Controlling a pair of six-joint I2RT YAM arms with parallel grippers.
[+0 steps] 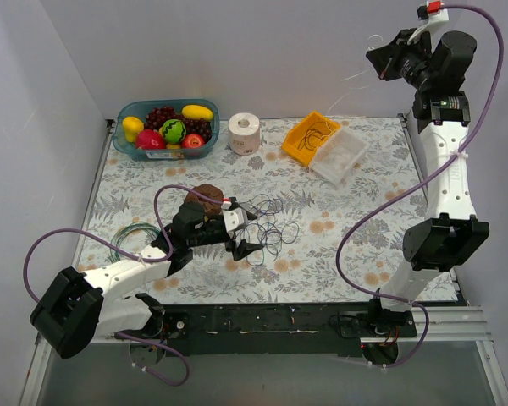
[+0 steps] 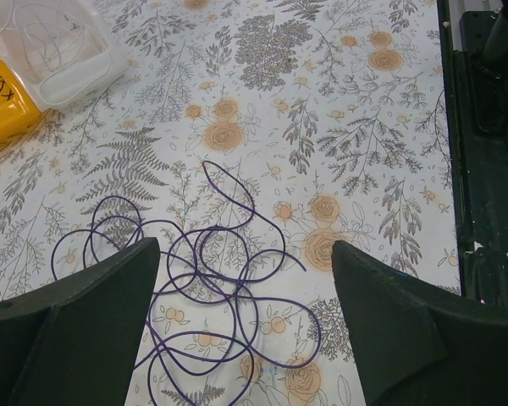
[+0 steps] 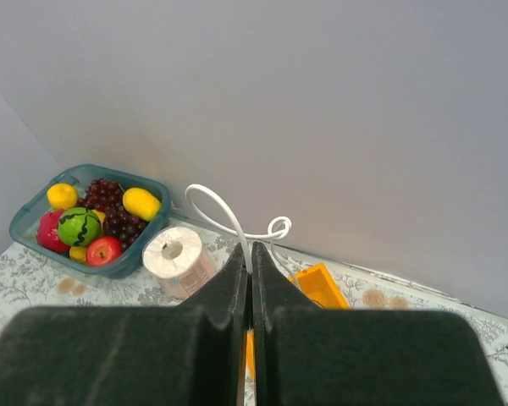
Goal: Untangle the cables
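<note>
The cables [image 1: 269,227] are thin dark purple wires in loose overlapping loops on the flowered cloth at mid-table. In the left wrist view the cables [image 2: 236,291] lie between and beyond my fingers. My left gripper [image 1: 247,233] is open and empty well above the tangle's left side, and the left wrist view shows this gripper [image 2: 245,249] with its jaws wide apart. My right gripper [image 1: 374,57] is raised high at the back right. In the right wrist view this gripper [image 3: 251,249] is shut on a thin white wire [image 3: 224,211] that curls up from its tips.
A teal basket [image 1: 124,139] of fruit stands at the back left, with a toilet roll [image 1: 244,133] beside it. A yellow bin [image 1: 298,145] and a clear box [image 1: 343,161] stand at the back centre. A greenish coil [image 1: 127,239] lies at the left edge.
</note>
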